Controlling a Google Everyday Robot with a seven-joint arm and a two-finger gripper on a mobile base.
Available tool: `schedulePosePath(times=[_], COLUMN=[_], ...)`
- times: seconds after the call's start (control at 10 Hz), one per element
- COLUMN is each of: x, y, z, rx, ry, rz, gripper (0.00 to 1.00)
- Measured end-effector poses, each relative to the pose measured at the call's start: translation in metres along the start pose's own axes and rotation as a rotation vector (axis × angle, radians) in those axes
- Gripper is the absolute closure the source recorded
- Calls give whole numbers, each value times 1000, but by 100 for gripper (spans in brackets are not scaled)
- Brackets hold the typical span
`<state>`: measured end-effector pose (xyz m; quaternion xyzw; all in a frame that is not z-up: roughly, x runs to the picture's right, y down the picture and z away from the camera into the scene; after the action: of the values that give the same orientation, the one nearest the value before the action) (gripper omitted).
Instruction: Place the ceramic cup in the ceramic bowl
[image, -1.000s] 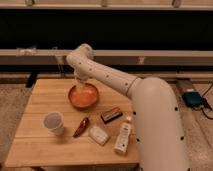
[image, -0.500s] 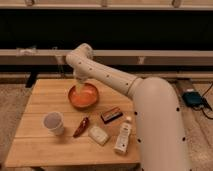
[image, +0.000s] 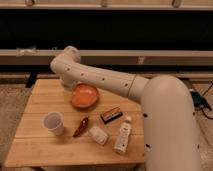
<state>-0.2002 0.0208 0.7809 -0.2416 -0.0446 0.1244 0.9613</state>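
The white ceramic cup (image: 53, 122) stands upright on the wooden table (image: 45, 150), at the front left. The orange ceramic bowl (image: 84, 96) sits at the table's middle back and looks empty. My white arm reaches from the lower right across the table, and its bend rises above the back left corner. My gripper (image: 68, 84) hangs just left of the bowl's rim, mostly hidden behind the arm. It is well behind the cup and apart from it.
A red pepper-like item (image: 81, 126), a white packet (image: 98, 134), a brown bar (image: 111, 114) and a labelled white bottle (image: 123, 135) lie in front of the bowl. A dark rail and wall run behind the table.
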Motion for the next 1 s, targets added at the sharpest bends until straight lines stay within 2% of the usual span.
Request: schedulePosePath(times=[0.1, 0.3, 0.5, 0.7, 0.9, 1.0], x=[-17, -39, -59, -66, -69, -68], y=[27, 63, 89, 99, 108, 107], z=[-3, -6, -6, -1, 26, 35], rx=[-16, -51, -96, -119, -153, -157], ry=[-7, -7, -7, 2, 24, 28], rz=[-47, -118, -204, -250, -277, -279], gripper=[20, 20, 20, 20, 20, 20])
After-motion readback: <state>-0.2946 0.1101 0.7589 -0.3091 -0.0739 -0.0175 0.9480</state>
